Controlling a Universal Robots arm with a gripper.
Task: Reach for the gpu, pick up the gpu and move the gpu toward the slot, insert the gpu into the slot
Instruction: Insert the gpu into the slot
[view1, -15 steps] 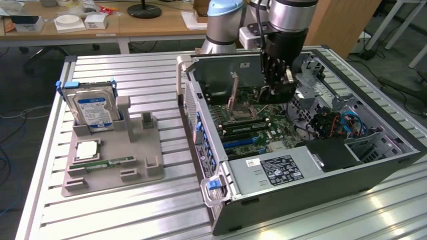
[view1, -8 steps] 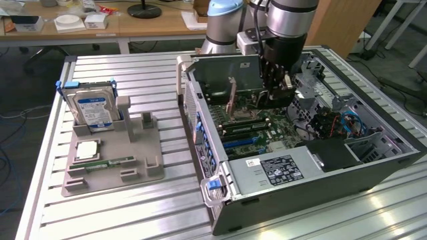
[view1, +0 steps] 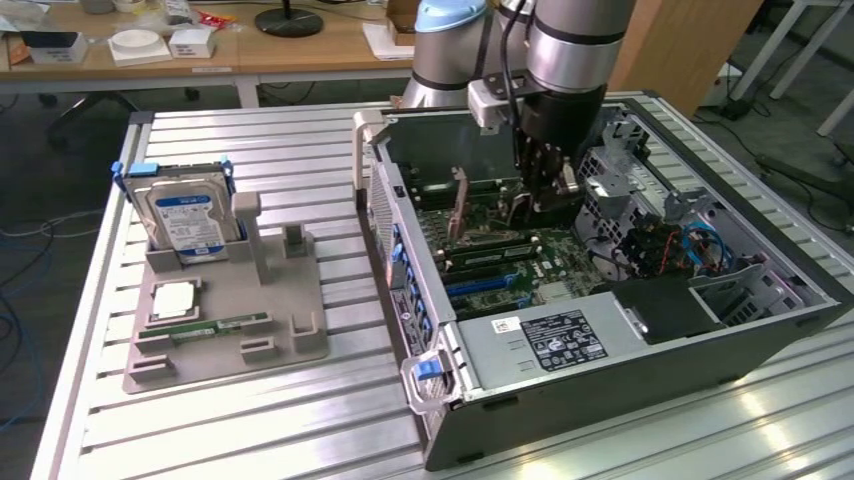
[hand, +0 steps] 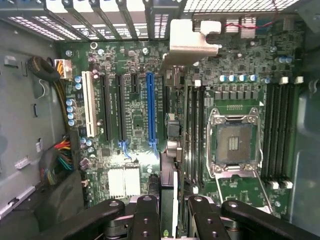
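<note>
Squarely — gpu (hand: 168, 175) (edge-on) in end effector (hand: 171, 200)

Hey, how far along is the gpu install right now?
Done: the gpu is picked up and sits over the motherboard. In hand: the end effector grips it edge-on, alongside the blue slot and apparently a little off its line. Left: the card is not yet seated in the slot.

Table (view1: 267, 425) is ribbed shiny aluminium, case (view1: 601, 410) is matt dark-grey metal, slot (hand: 150, 110) looks like smooth blue plastic, gpu (hand: 169, 175) bracket is dull bare metal, gripper (hand: 172, 202) fingers (hand: 145, 220) matt black.
</note>
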